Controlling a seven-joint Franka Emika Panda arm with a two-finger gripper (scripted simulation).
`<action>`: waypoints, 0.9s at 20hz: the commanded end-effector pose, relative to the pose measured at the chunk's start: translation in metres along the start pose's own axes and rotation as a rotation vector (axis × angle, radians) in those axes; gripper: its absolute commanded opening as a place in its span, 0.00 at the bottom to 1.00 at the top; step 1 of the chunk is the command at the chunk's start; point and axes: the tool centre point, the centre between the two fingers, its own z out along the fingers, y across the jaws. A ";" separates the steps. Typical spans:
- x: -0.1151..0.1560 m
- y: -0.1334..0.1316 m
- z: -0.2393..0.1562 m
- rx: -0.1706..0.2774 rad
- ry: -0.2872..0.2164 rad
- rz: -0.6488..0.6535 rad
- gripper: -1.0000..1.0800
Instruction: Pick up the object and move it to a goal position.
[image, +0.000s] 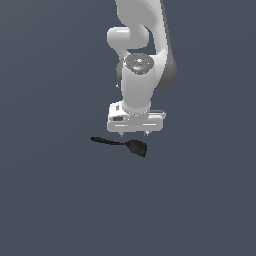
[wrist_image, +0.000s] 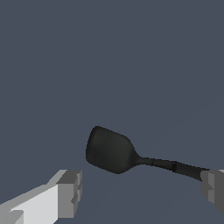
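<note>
— So where are we standing with the end effector?

— We are hovering it just above the spatula, fingers pointing down at the surface. The jaws are spread wide and holding nothing; in the wrist view we are seeing one fingertip on one side and the other finger at the far edge of the picture.

— And the spatula itself?

— It is lying flat on the surface right beneath the end effector. In the wrist view its broad head is sitting between the two fingers, nearer the one we are seeing fully, while the thin handle is running across toward the other finger and seems to be passing just under it.

— So we are judging this as the approach before the grasp?

— Yes, nothing is pinched yet, as far as we are reading it. To do it well, we are thinking the fingers should be closing across the narrow handle or the neck, not across the flat head, which looks too broad and thin to pinch cleanly.

— Anything to watch on the way down?

— We are worrying that one finger may be coming down onto the handle itself. We would be shifting or turning the end effector a little so the handle lies crosswise between the fingers, then lowering until the tips are nearly touching the surface before squeezing.
</note>
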 end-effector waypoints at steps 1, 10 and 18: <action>0.000 0.000 0.000 0.000 0.000 0.000 0.96; 0.005 0.022 -0.015 0.016 0.014 0.060 0.96; 0.005 0.022 -0.014 0.015 0.014 0.053 0.96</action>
